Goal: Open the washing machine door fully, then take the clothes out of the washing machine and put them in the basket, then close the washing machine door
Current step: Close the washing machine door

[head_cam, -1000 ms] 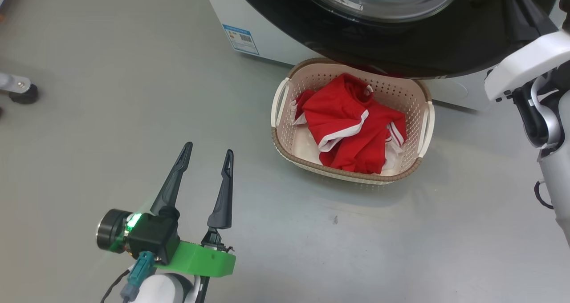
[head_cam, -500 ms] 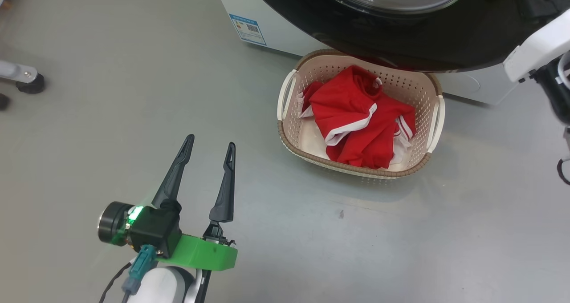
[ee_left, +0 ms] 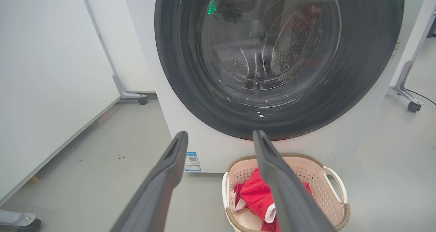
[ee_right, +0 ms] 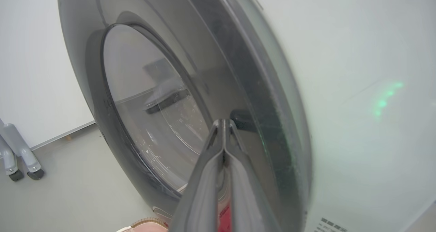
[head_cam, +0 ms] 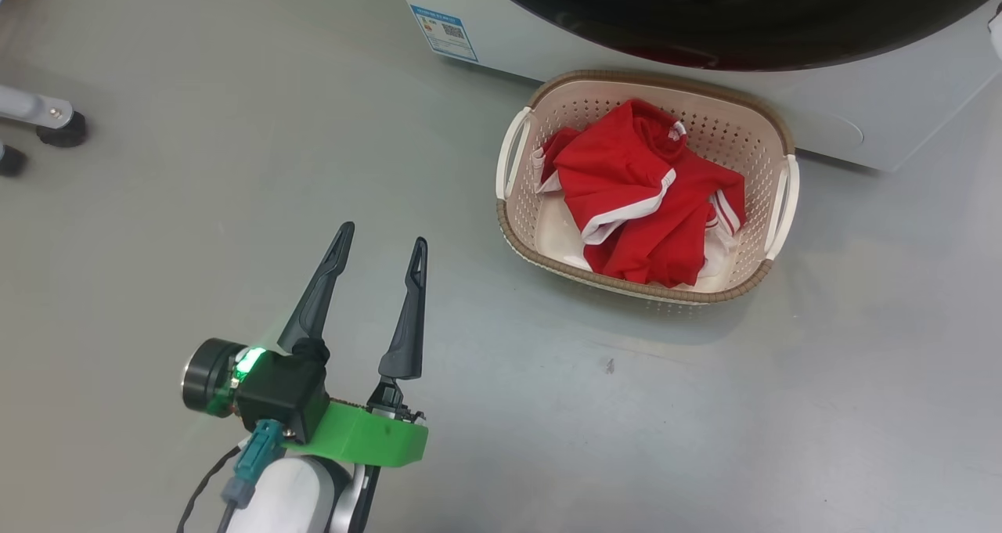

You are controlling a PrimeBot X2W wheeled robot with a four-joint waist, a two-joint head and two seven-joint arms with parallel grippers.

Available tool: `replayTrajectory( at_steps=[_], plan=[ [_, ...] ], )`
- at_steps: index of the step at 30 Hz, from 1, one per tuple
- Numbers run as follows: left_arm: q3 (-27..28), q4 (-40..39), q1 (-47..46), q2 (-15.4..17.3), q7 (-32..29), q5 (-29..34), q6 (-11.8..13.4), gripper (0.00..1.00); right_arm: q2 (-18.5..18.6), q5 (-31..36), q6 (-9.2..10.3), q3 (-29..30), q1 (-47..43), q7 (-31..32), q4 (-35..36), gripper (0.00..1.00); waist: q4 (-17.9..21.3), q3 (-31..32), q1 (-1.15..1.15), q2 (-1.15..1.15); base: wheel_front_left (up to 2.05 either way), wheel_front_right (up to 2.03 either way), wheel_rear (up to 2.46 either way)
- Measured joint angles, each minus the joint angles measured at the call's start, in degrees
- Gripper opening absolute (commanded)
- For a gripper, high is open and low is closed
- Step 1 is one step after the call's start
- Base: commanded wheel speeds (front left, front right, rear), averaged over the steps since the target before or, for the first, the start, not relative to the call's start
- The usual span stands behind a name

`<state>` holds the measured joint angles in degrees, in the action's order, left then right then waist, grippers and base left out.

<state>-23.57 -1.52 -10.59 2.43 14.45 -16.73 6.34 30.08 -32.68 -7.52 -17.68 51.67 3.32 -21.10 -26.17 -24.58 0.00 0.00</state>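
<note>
Right of left gripper (head_cam: 383, 234) — clothes (head_cam: 642, 196)

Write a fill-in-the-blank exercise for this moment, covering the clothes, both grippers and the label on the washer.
1. The clothes lying in the basket are mostly ____ in colour.
2. The left gripper, over the floor beside the basket, has its fingers ____.
3. The right gripper, close to the washing machine door, is ____.
4. The washing machine bears a small ____ label at a lower corner.

Missing words: red; open; shut; blue.
</note>
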Motion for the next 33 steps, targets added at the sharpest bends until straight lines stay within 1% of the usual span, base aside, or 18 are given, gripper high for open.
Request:
replayTrajectory(
  at_steps=[4, 6, 13, 17, 21, 29, 33],
  plan=[
    [0.0, -0.2, -0.4, 0.0, 0.0, 0.0, 0.0, 1.00, 0.0, 0.2, -0.20, 0.6, 0.7, -0.8, -1.5, 0.00, -0.2, -0.2, 0.00, 0.00, 0.00, 0.00, 0.00],
    [0.0, -0.3, -0.6, 0.0, 0.0, 0.0, 0.0, 1.00, -0.1, 0.5, -0.66, 1.0, 0.8, -1.6, -2.2, 0.00, -0.3, -0.3, 0.00, 0.00, 0.00, 0.00, 0.00],
    [0.0, -0.5, -0.9, -0.1, 0.0, -0.3, 0.0, 1.00, -1.3, 0.5, -0.69, 1.0, 1.3, -3.7, -4.4, 0.00, -0.6, -0.2, 0.00, 0.00, 0.00, 0.00, 0.00],
    [0.4, -0.4, -0.9, -0.1, 0.0, -0.2, 0.0, 1.00, -2.0, 0.5, -0.43, -0.1, 1.2, -5.7, -5.6, 0.00, -0.3, 0.2, 0.00, 0.00, 0.00, 0.00, 0.00],
    [1.0, -0.2, -0.9, -0.1, 0.0, -0.2, 0.0, 1.00, -3.5, 0.3, 0.03, -0.6, 0.1, -8.0, -5.9, 0.00, 0.4, 0.8, 0.00, 0.00, 0.00, 0.00, 0.00],
    [1.9, 0.6, -0.9, -0.1, 0.0, -0.1, 0.0, 1.00, -7.2, -0.2, 0.05, -0.7, -5.7, -13.5, -6.0, 0.00, 2.8, 2.2, 0.00, 0.00, 0.00, 0.00, 0.00],
    [2.6, 1.1, -0.9, -0.1, 0.0, 0.3, 0.0, 1.00, -9.2, -0.5, 0.71, -0.5, -9.1, -16.0, -5.9, 0.00, 4.3, 3.1, 0.00, 0.00, 0.00, 0.00, 0.00]
  ],
)
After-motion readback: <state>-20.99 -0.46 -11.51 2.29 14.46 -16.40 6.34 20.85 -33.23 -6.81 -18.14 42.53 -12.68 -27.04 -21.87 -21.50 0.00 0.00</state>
